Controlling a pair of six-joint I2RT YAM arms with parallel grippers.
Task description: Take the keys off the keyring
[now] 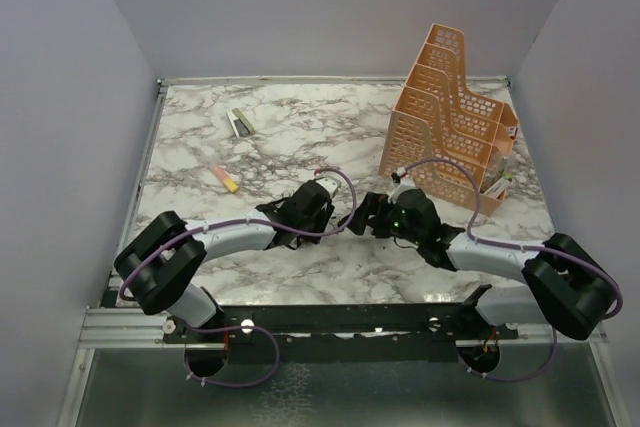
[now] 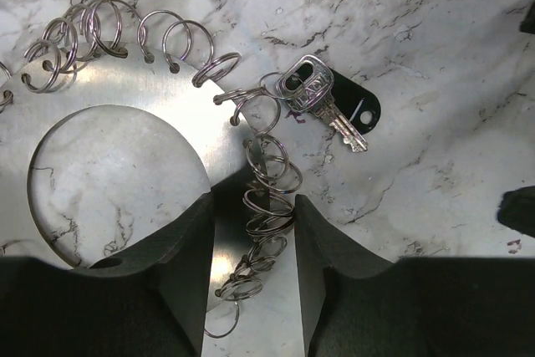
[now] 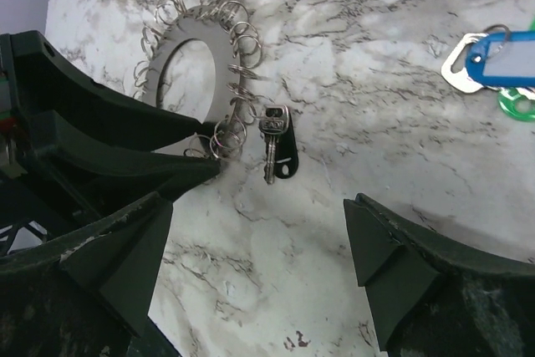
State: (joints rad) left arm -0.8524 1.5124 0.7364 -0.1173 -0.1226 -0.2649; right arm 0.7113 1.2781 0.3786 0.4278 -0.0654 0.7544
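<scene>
The keyring [image 2: 125, 114], a flat silvery ring edged with wire loops [image 2: 269, 194], lies mid-counter on the marble counter [image 2: 435, 39]. The left fingers [image 2: 180, 273] stand partly apart, pinching the loops on its rim. One key [image 2: 311, 94] with a black tag [image 2: 358, 108] lies at their 1 o'clock, hooked to a loop. The right fingers [image 3: 393, 265] are spread wide, holding nothing, with the key at their 12 o'clock.

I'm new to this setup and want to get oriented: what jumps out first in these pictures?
A flat metal keyring, its rim crowded with small split rings, lies in the middle of the marble table, the left gripper pinching that rim. One silver key with a black tag lies just outside it. A tall orange mesh file organizer stands at the table's far right.
</scene>
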